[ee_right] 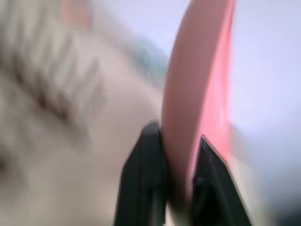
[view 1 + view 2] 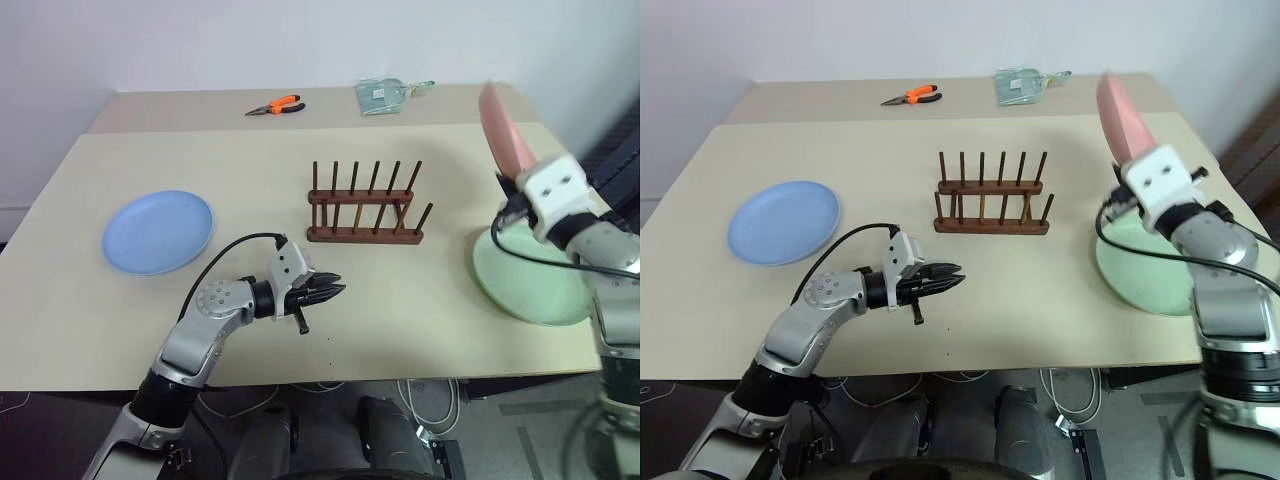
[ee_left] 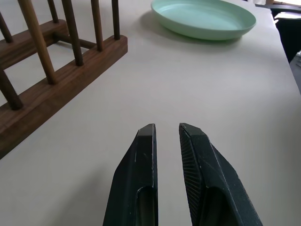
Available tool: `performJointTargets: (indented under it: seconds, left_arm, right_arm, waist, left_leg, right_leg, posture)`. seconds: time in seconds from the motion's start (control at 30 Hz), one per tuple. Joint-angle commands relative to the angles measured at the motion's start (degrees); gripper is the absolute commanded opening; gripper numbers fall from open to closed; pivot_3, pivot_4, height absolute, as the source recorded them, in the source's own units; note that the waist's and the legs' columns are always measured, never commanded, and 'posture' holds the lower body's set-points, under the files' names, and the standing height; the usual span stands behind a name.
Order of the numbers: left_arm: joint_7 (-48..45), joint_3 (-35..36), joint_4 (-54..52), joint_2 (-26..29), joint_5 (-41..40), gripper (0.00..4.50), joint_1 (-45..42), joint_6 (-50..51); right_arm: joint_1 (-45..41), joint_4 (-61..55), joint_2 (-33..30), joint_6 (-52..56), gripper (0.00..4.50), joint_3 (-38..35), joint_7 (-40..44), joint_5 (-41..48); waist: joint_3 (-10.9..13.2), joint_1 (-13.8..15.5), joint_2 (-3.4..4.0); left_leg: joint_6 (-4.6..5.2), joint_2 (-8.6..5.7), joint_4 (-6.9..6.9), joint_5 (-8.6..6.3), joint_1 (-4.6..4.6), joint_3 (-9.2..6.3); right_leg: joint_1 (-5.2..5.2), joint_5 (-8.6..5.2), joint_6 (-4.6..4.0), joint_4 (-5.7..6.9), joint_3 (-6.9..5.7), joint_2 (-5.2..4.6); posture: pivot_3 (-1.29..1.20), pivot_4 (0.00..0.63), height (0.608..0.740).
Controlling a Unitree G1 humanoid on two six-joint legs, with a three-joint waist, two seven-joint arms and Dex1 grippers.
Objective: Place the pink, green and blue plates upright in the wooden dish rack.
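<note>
My right gripper [image 1: 178, 136] is shut on the rim of the pink plate [image 2: 503, 130] and holds it on edge, raised above the table at the right. Under that arm the green plate [image 2: 530, 285] lies flat near the table's right edge. At the left, the blue plate [image 2: 158, 231] lies flat. The wooden dish rack [image 2: 365, 205] stands in the middle with no plate between its pegs. In front of the rack and a little left of it, my left gripper [image 2: 335, 290] hovers over bare table, shut with nothing between its fingers, pointing toward the right.
Orange-handled pliers [image 2: 277, 105] and a clear plastic bag [image 2: 383, 95] lie on the far strip of the table [image 2: 420, 320]. A black cable [image 2: 215, 258] loops from my left wrist.
</note>
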Motion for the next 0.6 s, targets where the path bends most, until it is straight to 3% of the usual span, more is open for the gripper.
performJointTargets:
  seconds: [0.03, 0.27, 0.6]
  left_arm:
    - [-0.52, 0.53, 0.02, 0.07, -0.4, 0.74, -0.94, -1.52]
    - [-0.21, 0.49, -0.64, -0.33, -0.84, 0.74, -0.58, -1.47]
    - [0.18, 0.62, -1.57, 0.03, -1.03, 0.74, 0.67, -1.26]
  right_arm:
    - [-4.89, -10.37, 6.97, 13.39, 0.05, -5.99, -8.38, 22.82]
    - [-5.78, -12.55, 11.38, 21.36, 0.05, -4.83, -19.76, 30.37]
    - [-5.24, -11.94, 10.73, 21.26, 0.05, -5.27, -23.18, 32.33]
  waist:
    - [0.02, 0.29, 0.05]
    - [0.03, 1.52, 0.07]
    - [0.03, 1.15, 0.09]
  left_leg:
    - [0.0, -0.02, 0.0, 0.0, -0.01, -0.04]
    - [0.0, -0.12, 0.01, 0.0, -0.11, -0.04]
    - [0.0, -0.1, -0.04, 0.0, -0.09, 0.04]
  right_leg:
    - [-0.02, 0.0, 0.0, -0.01, -0.01, -0.01]
    - [-0.03, -0.03, -0.04, -0.12, -0.09, -0.13]
    - [-0.1, -0.02, -0.02, -0.05, -0.08, -0.09]
  posture:
    - [0.0, 0.15, 0.74]
    - [0.0, 0.15, 0.74]
    - [0.0, 0.15, 0.74]
